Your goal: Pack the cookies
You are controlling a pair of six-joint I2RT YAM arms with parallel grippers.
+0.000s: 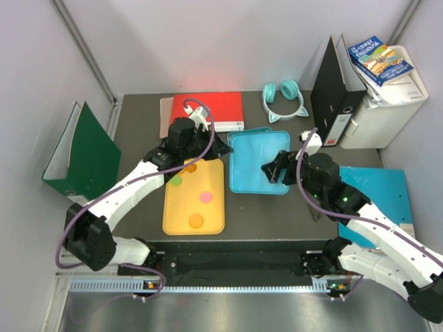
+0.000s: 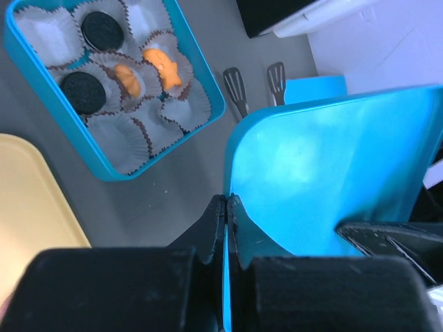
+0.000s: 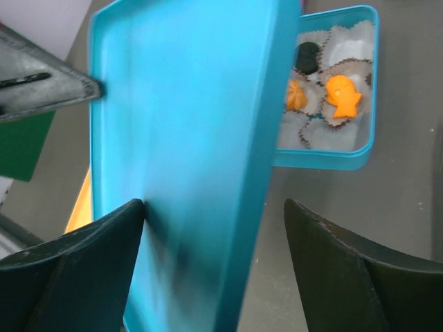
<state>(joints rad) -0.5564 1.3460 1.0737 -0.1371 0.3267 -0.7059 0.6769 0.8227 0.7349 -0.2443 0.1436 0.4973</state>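
A blue lid point(image 1: 256, 162) hangs tilted over the blue tin point(image 1: 250, 131). My left gripper point(image 2: 227, 206) is shut on the lid's point(image 2: 325, 173) left edge. My right gripper point(image 3: 213, 204) is open around the lid's point(image 3: 187, 117) opposite edge; its left finger touches the lid and its right finger point(image 3: 332, 256) stands apart. In the tin point(image 2: 104, 169), paper cups hold black cookies point(image 2: 102, 30) and orange cookies point(image 2: 165, 67). More cookies lie on the yellow tray point(image 1: 173, 225): orange point(image 1: 196, 220), pink point(image 1: 205, 197), green point(image 1: 176, 180).
A green binder point(image 1: 86, 155) stands at the left. A red book point(image 1: 214, 107) and teal headphones point(image 1: 282, 99) lie at the back. At the right are a black binder point(image 1: 332, 104), a white box point(image 1: 387, 104) and a blue folder point(image 1: 377, 190). Metal tongs point(image 2: 237, 86) lie beside the tin.
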